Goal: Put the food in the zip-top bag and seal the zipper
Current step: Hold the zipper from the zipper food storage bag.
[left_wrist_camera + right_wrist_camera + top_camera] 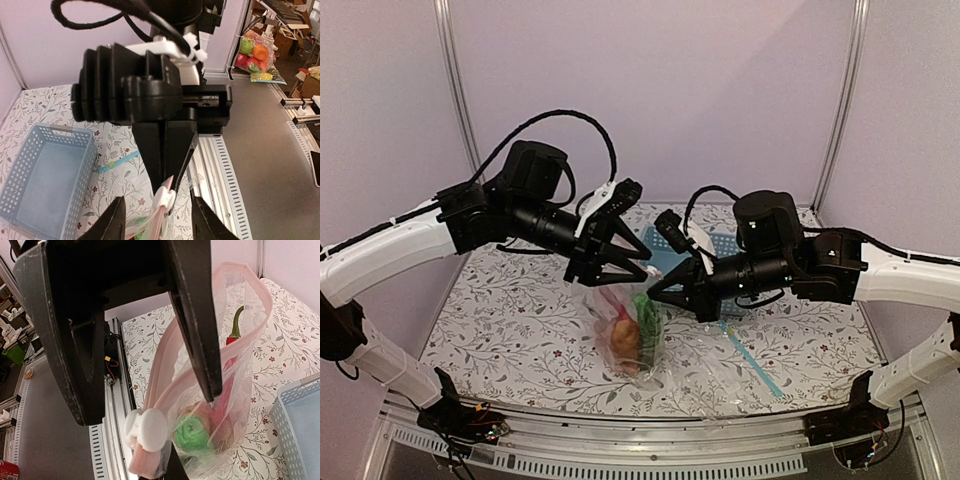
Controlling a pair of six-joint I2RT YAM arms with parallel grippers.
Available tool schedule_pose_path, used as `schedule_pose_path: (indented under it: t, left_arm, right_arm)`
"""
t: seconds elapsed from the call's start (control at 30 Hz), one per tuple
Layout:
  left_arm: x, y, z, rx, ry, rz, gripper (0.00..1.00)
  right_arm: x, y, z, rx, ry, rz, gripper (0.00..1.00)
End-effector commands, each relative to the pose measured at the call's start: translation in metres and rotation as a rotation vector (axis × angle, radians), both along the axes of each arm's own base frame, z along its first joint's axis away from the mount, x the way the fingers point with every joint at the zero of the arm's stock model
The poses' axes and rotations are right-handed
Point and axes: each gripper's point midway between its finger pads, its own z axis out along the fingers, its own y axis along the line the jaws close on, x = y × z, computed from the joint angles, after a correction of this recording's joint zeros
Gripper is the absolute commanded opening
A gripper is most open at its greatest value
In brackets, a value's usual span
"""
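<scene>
The zip-top bag (pixel 632 372) hangs upright just on the near side of the blue basket (pixel 50 172), its mouth up. I cannot tell whether its bottom touches the flowered worktop (pixel 510 320). Inside, low down, sit the brown potato-like lump (pixel 625 340) and the green vegetables (pixel 192 436). The red chili (pixel 231 340) stands tall against the bag's wall, green stem uppermost. Whether there are any fruits in it cannot be made out.

The pale pink zipper (pixel 160 377) runs up and round the mouth in a loop, its two sides apart along most of that length. The white slider (pixel 146 428) sits at the strip's low end.

The right claw (pixel 655 291), reaching in from the basket's near right side, is pinched tight on the zipper right at the slider (its closed tips meet the strip there in the left wrist view). The left claw (pixel 161 220) comes in from the basket's near left, its fingers (pixel 197 330) at a middling spread. They straddle the top edge of the bag, one to each side of the pink strip, and grip nothing that I can see.

A teal-blue strip (pixel 757 362) lies flat on the worktop, nearer than the basket and to its right, well apart from the hanging bag.
</scene>
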Motion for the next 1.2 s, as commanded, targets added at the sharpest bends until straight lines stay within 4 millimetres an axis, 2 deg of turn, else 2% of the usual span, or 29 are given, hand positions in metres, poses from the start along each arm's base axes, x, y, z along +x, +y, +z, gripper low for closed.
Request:
schedule_pose_path:
  t: [0.0, 0.4, 0.77, 0.93, 1.0, 1.17]
  left_arm:
    - [-0.006, -0.006, -0.009, 0.041, -0.023, -0.012, 0.44]
    - [-0.007, -0.007, -0.015, 0.074, -0.098, 0.020, 0.31]
    - [-0.006, -0.004, -0.005, 0.062, -0.142, 0.056, 0.01]
    - [-0.007, -0.001, 0.003, 0.064, -0.146, 0.062, 0.00]
    - [-0.007, -0.001, 0.007, 0.071, -0.141, 0.064, 0.00]
    - [-0.007, -0.003, 0.010, 0.110, -0.115, 0.056, 0.00]
  right_arm:
    - [0.005, -0.002, 0.006, 0.023, -0.013, -0.021, 0.00]
    - [0.009, 0.000, 0.003, 0.024, 0.006, -0.028, 0.00]
    - [0.013, -0.003, 0.000, 0.020, 0.024, -0.055, 0.00]
    - [0.013, -0.010, 0.002, 0.031, 0.036, -0.084, 0.31]
    - [0.013, -0.014, 0.002, 0.031, 0.036, -0.096, 0.39]
    - [0.010, -0.020, 0.014, 0.059, 0.033, -0.102, 0.50]
